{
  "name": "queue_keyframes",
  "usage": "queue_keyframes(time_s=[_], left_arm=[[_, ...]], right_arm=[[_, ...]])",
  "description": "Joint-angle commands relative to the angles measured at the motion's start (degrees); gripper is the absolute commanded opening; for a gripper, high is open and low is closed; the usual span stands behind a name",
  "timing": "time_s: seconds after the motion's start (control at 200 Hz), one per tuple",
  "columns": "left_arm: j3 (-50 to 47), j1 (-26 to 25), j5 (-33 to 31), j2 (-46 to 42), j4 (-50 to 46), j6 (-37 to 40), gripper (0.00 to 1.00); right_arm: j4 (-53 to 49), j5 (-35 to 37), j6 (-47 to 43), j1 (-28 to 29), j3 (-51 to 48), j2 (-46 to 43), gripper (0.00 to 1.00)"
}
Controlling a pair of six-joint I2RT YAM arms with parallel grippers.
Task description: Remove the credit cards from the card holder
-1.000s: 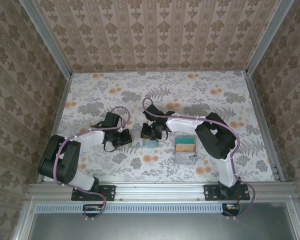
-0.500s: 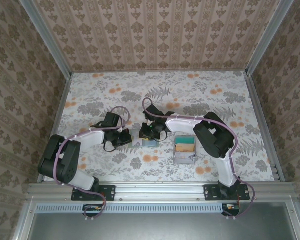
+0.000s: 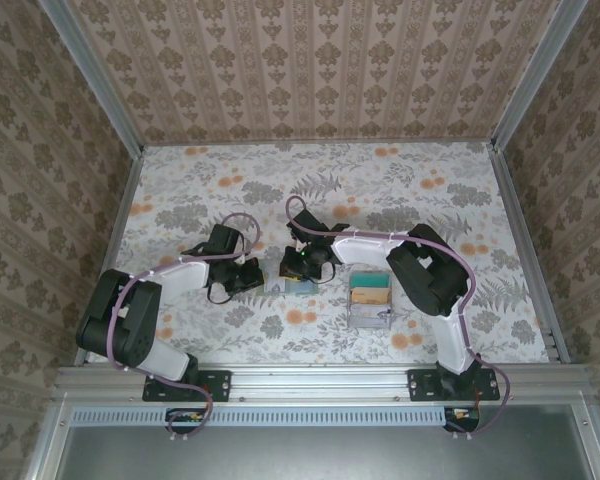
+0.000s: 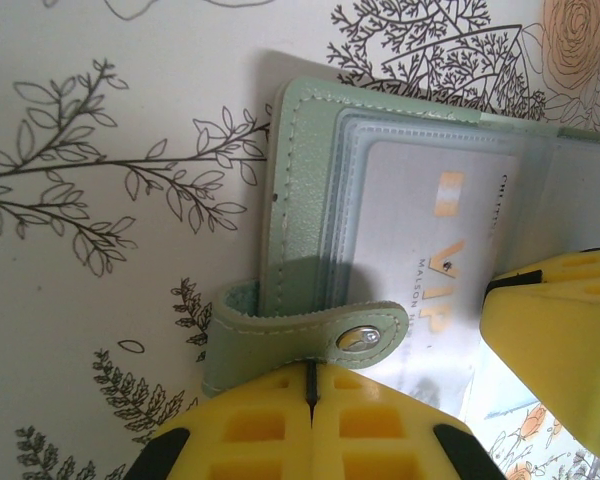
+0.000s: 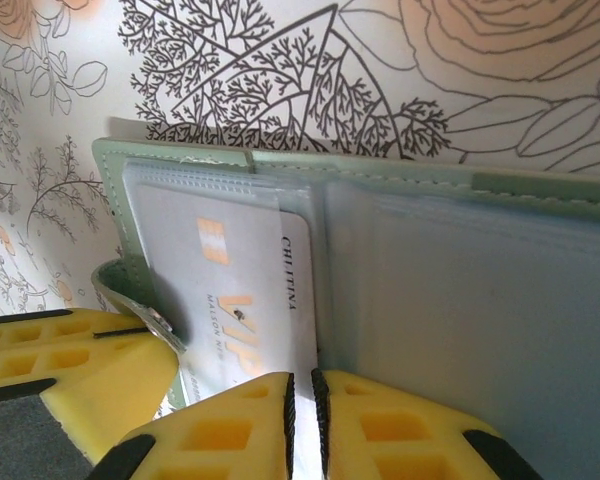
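Beige damask-papered walls (image 3: 310,70), floral-printed tabletop (image 3: 410,190) — aluminium frame rails (image 3: 320,380)

In the left wrist view the card holder (image 4: 298,190) runs off the frame at 3 o'clock. Its strap (image 4: 310,335) and the left fingers (image 4: 250,430) cover the lower part of the card (image 4: 410,210) — the small print is unreadable. From above, the card holder is too small to tell card from sleeve.
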Motion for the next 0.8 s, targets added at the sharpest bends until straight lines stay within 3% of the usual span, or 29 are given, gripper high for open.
queue_keyframes(time_s=[0.0, 0.395, 0.795], left_arm=[[0.4, -0.3, -0.2, 1.5, -0.8, 0.0, 0.01], [0.5, -0.3, -0.4, 1.6, -1.2, 0.1, 0.01], [1.2, -0.6, 0.6, 2.6, -1.2, 0.3, 0.0]], right_arm=[[-1.6, 0.5, 0.6, -0.3, -1.4, -0.5, 0.19], [-6.2, 4.1, 0.1, -0.2, -0.1, -2.2, 0.2], [-1.7, -1.9, 0.7, -0.4, 0.4, 1.0, 0.19]])
